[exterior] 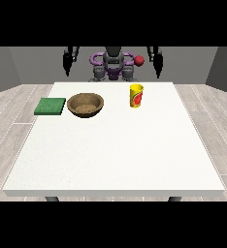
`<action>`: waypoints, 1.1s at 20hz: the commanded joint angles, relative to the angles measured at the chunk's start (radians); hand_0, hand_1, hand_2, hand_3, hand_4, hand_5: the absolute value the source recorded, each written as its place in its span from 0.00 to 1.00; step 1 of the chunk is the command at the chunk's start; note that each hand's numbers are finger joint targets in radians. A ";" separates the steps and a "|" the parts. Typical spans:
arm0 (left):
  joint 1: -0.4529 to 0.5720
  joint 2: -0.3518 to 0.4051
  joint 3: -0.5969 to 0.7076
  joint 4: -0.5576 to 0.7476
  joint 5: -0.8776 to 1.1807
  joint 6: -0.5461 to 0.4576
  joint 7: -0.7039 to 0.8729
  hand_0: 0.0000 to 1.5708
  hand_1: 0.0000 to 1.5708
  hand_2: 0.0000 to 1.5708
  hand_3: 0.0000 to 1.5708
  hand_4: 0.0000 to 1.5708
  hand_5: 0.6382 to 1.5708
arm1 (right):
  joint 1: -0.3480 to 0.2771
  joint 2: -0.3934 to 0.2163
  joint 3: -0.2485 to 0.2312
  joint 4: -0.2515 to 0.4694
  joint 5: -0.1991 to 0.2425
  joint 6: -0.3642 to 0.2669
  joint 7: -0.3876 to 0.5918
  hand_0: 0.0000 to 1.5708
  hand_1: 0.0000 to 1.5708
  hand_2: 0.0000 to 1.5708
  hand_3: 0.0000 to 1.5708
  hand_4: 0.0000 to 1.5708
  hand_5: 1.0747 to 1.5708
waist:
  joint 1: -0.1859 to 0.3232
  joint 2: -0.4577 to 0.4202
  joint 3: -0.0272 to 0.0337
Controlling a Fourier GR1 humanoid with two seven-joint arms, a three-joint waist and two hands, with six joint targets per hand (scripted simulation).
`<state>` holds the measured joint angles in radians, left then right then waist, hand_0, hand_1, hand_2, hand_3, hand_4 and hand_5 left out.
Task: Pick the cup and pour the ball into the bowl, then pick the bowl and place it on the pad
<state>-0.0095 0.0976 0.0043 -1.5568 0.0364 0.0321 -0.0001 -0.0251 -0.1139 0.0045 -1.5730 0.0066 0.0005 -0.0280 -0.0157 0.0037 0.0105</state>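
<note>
Cup [136,96] upright on table [110,155], far side, right of centre, untouched. Ball visible above cup in view; not inside cup. Bowl [85,104] sits left of cup, well apart; looks empty. Green pad [50,106] just beside bowl, bare. Hand at view's left [67,64] and hand at view's right [158,64] hang raised behind table, holding nothing; finger state cannot tell. Judgement: nothing done yet; pour and bowl placement remain.
</note>
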 commanded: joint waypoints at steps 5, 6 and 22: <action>-0.024 0.047 0.010 -0.101 0.004 -0.006 0.088 0.00 0.00 0.00 0.00 0.00 0.99 | -0.023 -0.035 -0.010 -0.098 -0.019 0.012 0.093 0.00 0.00 0.00 0.00 0.37 1.00 | -0.001 -0.264 -0.0050; -0.028 0.055 0.012 -0.112 0.005 -0.008 0.104 0.00 0.00 0.00 0.00 0.00 0.99 | -0.026 -0.037 -0.008 -0.106 -0.021 0.014 0.110 0.00 0.00 0.00 0.00 0.37 1.00 | 0.003 -0.289 -0.0046; 0.180 -0.097 -0.174 -0.349 0.010 0.086 0.091 0.00 0.00 0.00 0.00 0.00 0.97 | 0.278 0.040 -0.047 -0.385 -0.255 0.095 0.171 0.00 0.00 0.00 0.00 0.29 1.00 | -0.024 -0.184 -0.0104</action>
<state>0.1899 0.0134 -0.1361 -1.9338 0.0655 0.0865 0.1924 0.2457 -0.0648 -0.0063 -1.9747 -0.2140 0.0444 0.2353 -0.0337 -0.2784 0.0002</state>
